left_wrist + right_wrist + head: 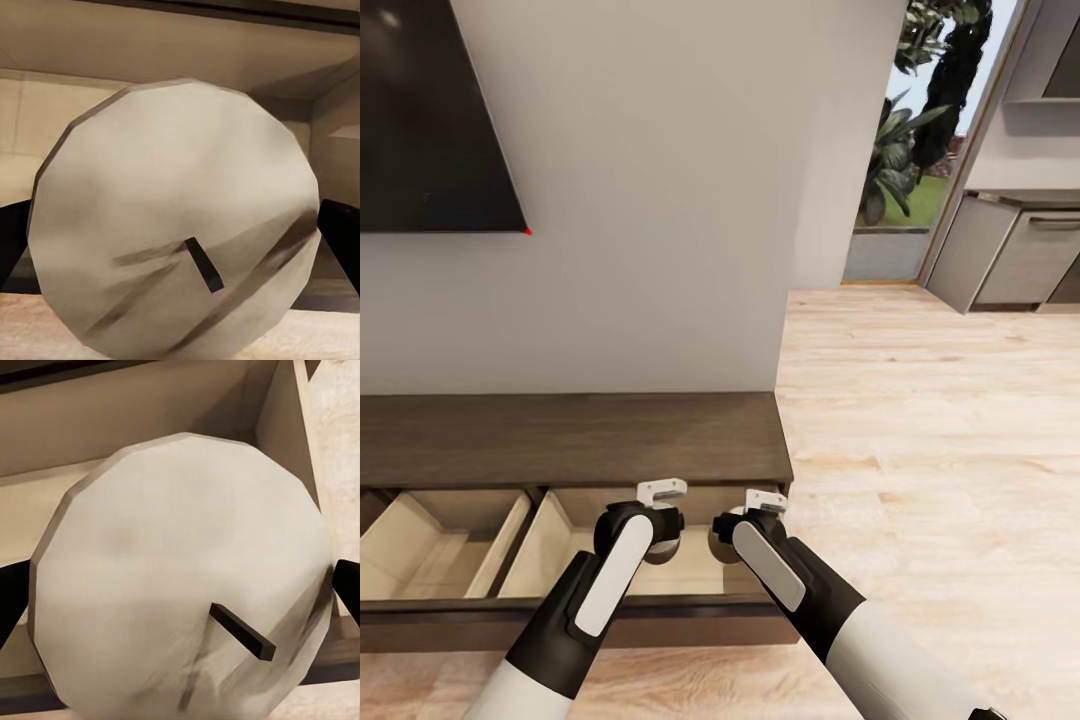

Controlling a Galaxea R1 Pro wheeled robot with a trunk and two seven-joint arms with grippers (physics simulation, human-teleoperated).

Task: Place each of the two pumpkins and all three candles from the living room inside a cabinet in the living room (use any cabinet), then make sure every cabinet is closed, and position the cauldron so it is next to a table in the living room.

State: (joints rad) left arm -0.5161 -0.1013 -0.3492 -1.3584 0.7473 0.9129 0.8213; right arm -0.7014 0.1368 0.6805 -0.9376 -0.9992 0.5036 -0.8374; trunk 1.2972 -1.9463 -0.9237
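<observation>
I am looking down at a long, low dark-brown wooden cabinet (570,435) against a pale wall, below a black wall television (430,110). Two of its drawers stand pulled open, showing pale beige interiors. My left gripper (660,520) and right gripper (755,520) both hang over the right-hand open drawer (550,560), just beside each other. In the left wrist view, a stubby pale grey-white candle (176,217) with a small dark wick sits clamped between dark fingers (341,232). In the right wrist view, a second pale candle (180,577) is likewise gripped between fingers (349,589), above the drawer's corner. Light wood-plank floor (930,420) stretches to my right.
</observation>
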